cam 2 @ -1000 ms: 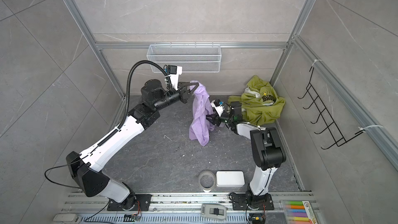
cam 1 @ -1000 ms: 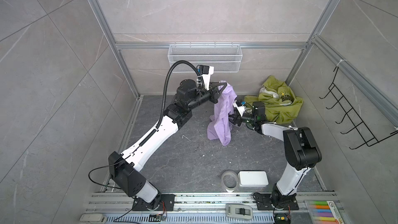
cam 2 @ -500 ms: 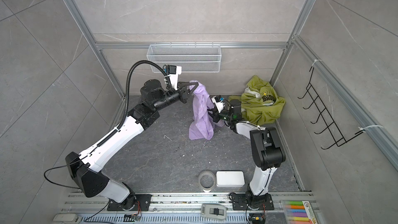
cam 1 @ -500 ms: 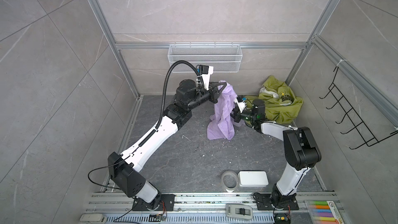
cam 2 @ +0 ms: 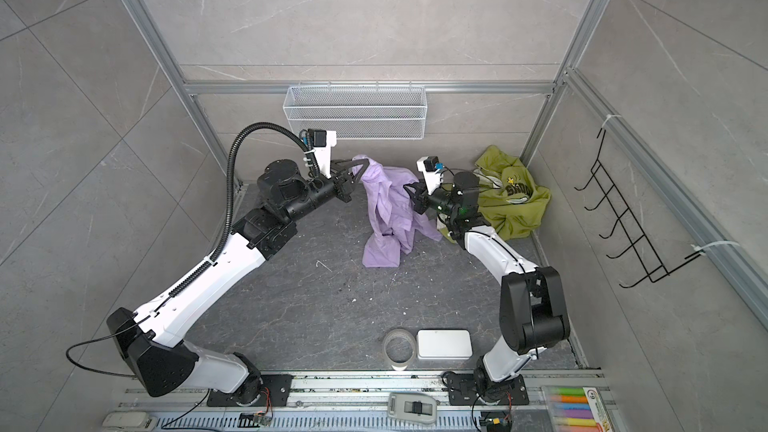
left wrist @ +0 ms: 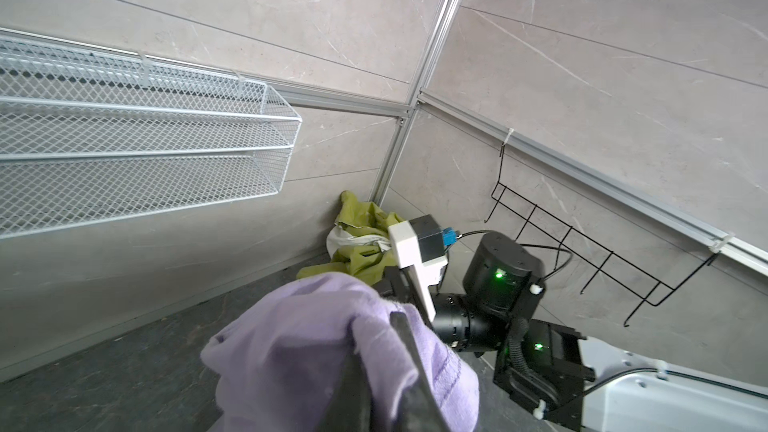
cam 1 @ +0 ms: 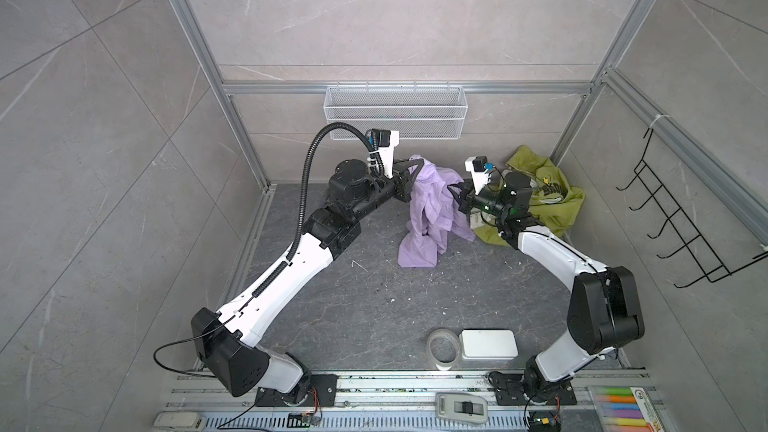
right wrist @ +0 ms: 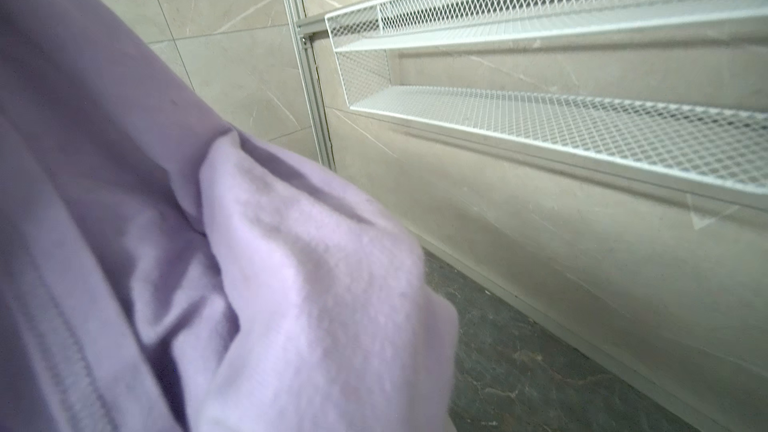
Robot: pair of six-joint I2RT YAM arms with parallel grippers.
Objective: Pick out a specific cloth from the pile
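Your right gripper (cam 1: 454, 194) is now pinched shut on the plain lavender thin-fabric cloth (cam 1: 428, 209), at its 3 o'clock edge; a second ago it was spread and lower. Your left gripper (cam 1: 417, 164) still pinches the top corner. The cloth hangs at 12 o'clock, its tail touching the olive-green garment pile (cam 1: 552, 201) at 2 o'clock; it looks nearly free

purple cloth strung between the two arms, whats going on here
The left tool holds the lavender cloth up by one bunched end. The right tool is pinched shut on its other side, a little lower, so both arms have it. The cloth's lower end rests on the dark floor. The olive-green garment lies in the back corner behind the right arm, with one edge of the cloth right beside it.
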